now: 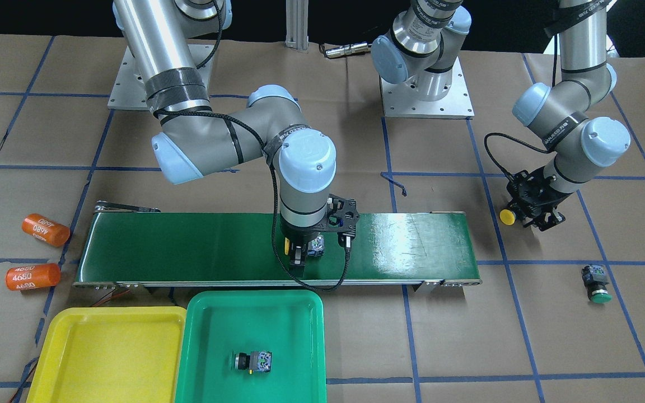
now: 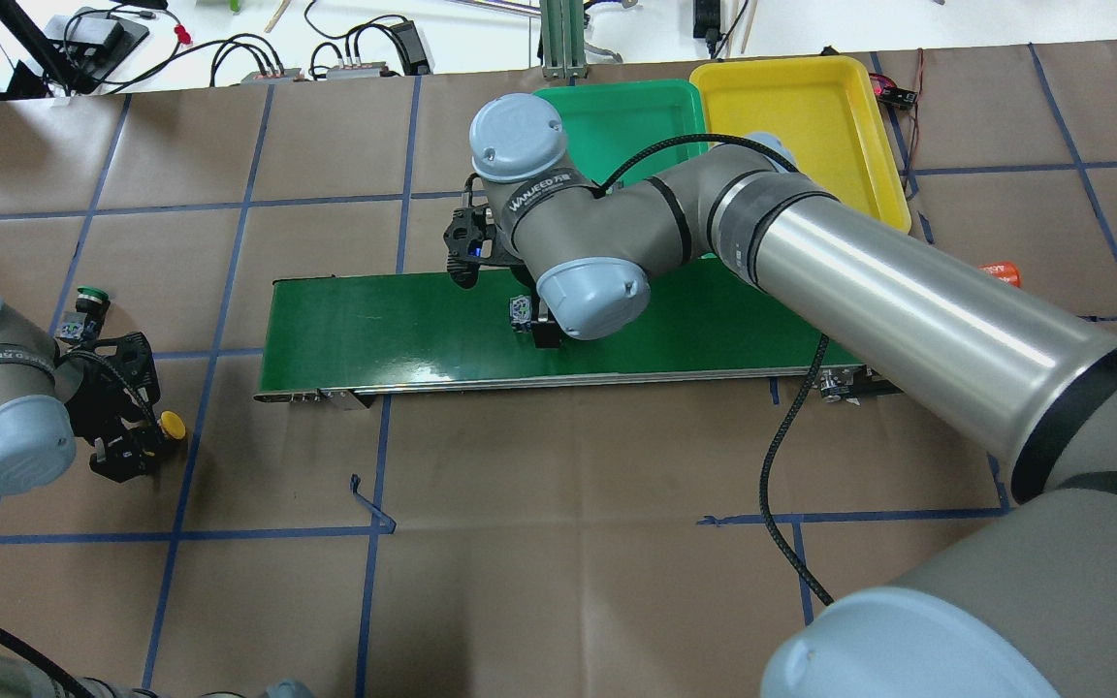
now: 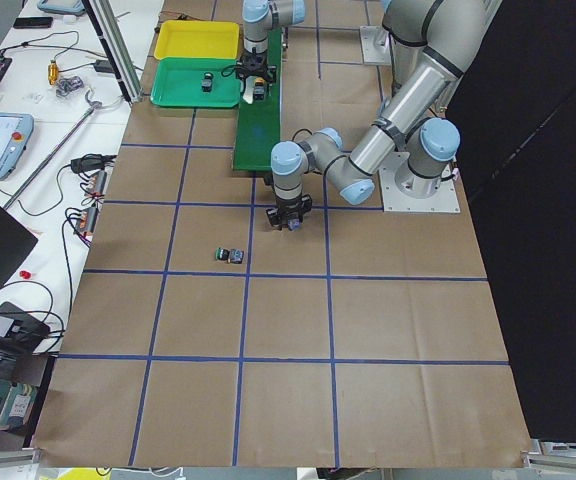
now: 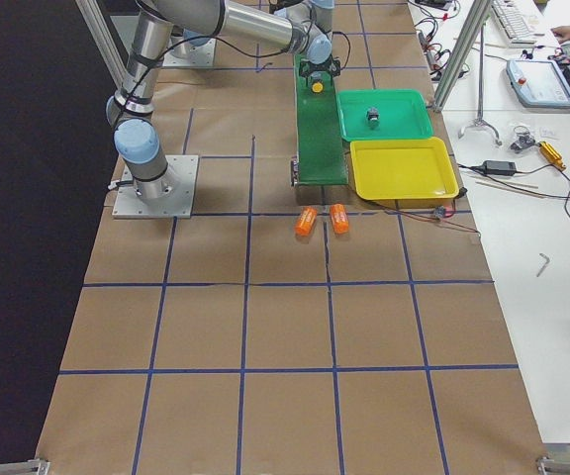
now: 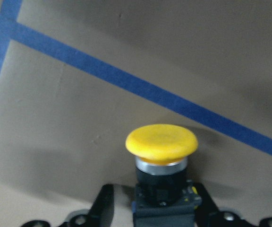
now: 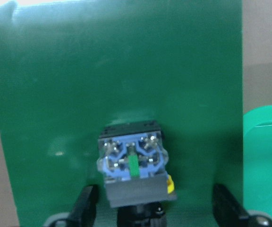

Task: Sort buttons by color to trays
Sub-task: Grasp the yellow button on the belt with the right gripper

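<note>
Left wrist-mounted view, left claw (image 5: 156,204) around yellow button (image 5: 160,142), grip unclear, right claw (image 6: 155,202) apart around second button (image 6: 132,163)

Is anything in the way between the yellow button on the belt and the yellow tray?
The yellow button lies on the conveyor belt between the right gripper's open fingers. Only the green tray's corner sits on the straight path to the yellow tray; lifting over it should work.
</note>
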### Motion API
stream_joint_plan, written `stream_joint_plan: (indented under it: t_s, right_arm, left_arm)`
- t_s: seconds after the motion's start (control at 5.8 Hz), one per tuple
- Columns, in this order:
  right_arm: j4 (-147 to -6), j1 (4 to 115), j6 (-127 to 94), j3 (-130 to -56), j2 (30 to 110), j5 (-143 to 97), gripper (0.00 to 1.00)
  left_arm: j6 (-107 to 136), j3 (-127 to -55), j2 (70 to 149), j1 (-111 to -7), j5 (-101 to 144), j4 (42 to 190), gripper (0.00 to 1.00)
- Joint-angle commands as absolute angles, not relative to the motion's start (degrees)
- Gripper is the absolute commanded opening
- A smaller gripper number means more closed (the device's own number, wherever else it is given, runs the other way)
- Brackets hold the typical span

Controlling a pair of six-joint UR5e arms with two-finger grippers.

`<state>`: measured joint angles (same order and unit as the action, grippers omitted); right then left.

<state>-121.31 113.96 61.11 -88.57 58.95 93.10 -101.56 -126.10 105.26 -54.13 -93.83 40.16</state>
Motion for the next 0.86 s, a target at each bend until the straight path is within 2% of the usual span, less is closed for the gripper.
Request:
stream_joint_plan:
  t_s: [0.0, 0.17, 0.34, 0.52, 0.69]
  right_arm:
    - [-120.4, 111.3, 62.9, -89.1, 61.1, 93.3, 0.17]
    - [-120.3, 109.8, 65.3, -89.2, 62.1, 93.6, 0.1]
    - [-120.5, 107.5, 69.0, -88.9, 63.2, 93.6, 0.09]
    - [-120.8, 103.1, 75.0, -88.2, 64.4, 93.6, 0.1]
    - [-122.1, 96.9, 83.2, -87.4, 64.0, 93.3, 0.1]
  left_arm:
    - [-102.0, -125.8, 105.2, -54.5, -93.8, 40.2, 0.04]
    - [-102.1, -124.2, 103.3, -54.8, -94.0, 40.5, 0.01]
    - [-102.0, -119.8, 100.1, -57.1, -93.8, 48.2, 0.01]
    - [-101.0, -111.4, 99.9, -63.9, -91.4, 58.5, 0.01]
    - [-100.6, -105.6, 102.3, -71.7, -91.7, 62.7, 0.01]
